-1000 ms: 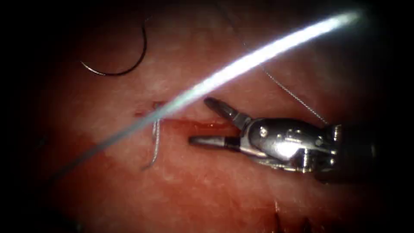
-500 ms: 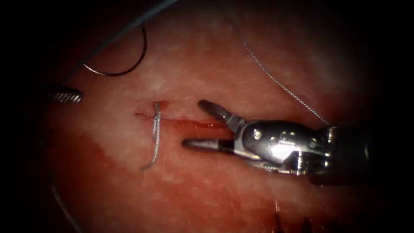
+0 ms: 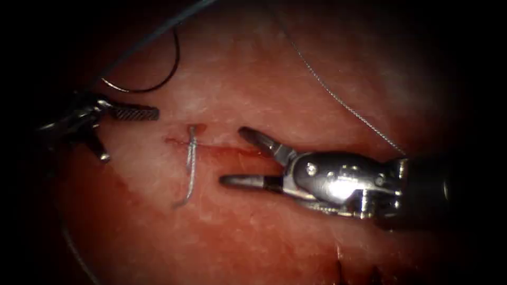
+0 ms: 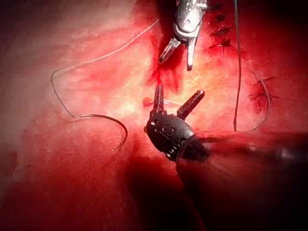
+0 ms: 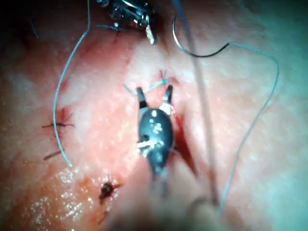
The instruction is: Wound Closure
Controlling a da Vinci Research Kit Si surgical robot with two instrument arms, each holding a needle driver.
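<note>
The left tool (image 3: 105,134) has come in from the picture's left since half a second ago, when only one ribbed jaw tip peeked out of the dark; now both jaws show, spread wide apart and holding nothing. The right tool (image 3: 237,155) has slid a touch further left along the cut (image 3: 232,151), and its jaws too stand open and empty, one over the cut's line and one below it. The bright strand that swept across a second ago is gone from the middle.

The needle (image 3: 158,79) lies free on the tissue (image 3: 253,232), up and beyond the left tool's upper jaw, a dark curve held by neither tool and not in the tissue. In the left wrist view it rests as a dark arc (image 4: 113,126) beside the left tool (image 4: 175,103), well apart from its jaws.

Between the two tools sits a placed stitch (image 3: 191,153) crossing the cut, its tail trailing down. The thread (image 3: 338,100) runs long and loose above the right tool. Red fluid (image 3: 248,153) glistens in the cut just ahead of the right tool's jaws.
</note>
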